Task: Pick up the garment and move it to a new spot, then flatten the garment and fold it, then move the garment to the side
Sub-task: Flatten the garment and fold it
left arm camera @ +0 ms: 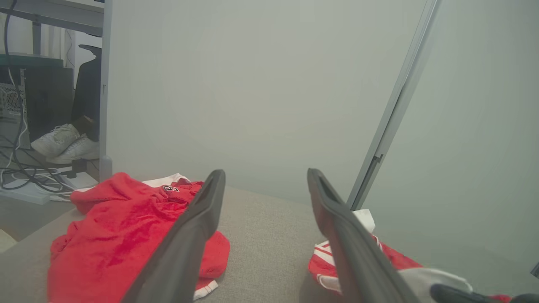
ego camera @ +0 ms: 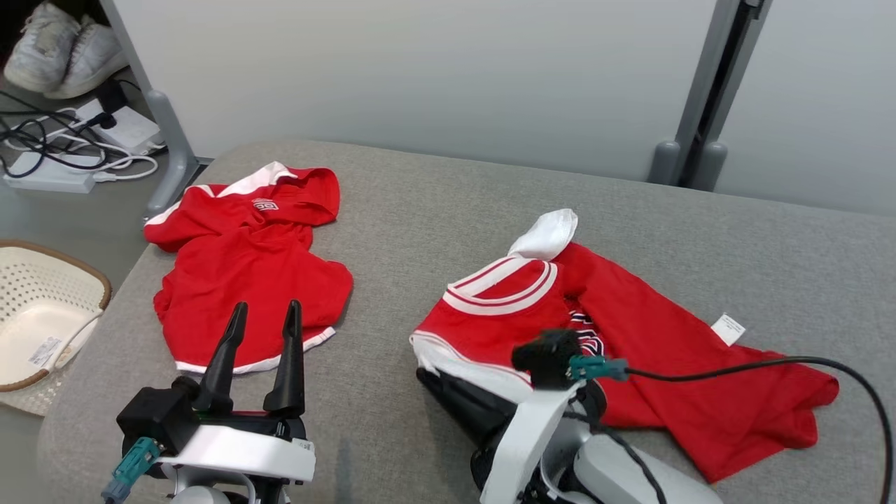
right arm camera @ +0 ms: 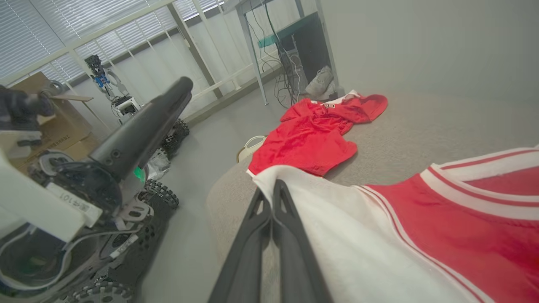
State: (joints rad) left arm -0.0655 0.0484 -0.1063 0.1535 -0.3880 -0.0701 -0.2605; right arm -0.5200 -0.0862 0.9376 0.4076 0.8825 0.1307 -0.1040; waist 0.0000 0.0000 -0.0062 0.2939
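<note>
Red jersey (ego camera: 630, 329) lies crumpled on the right of the grey cushion (ego camera: 434, 210). The right gripper (right arm camera: 273, 189) pinches its white hem (right arm camera: 320, 219), likely for lifting. The left gripper (ego camera: 267, 308) hovers spread beside a second red garment (ego camera: 252, 280).

Grey cushion (ego camera: 434, 203) — red jersey (ego camera: 630, 322), red top (ego camera: 252, 280)

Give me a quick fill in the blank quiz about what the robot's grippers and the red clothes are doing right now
1. The left gripper has its fingers ____, holding nothing.
2. The right gripper is shut on the ____ edge of the striped jersey.
3. Both red garments lie on a ____ padded surface.
4. The cream basket sits on the floor at the robot's ____ side.

Missing words: open; white; gray; left.
</note>
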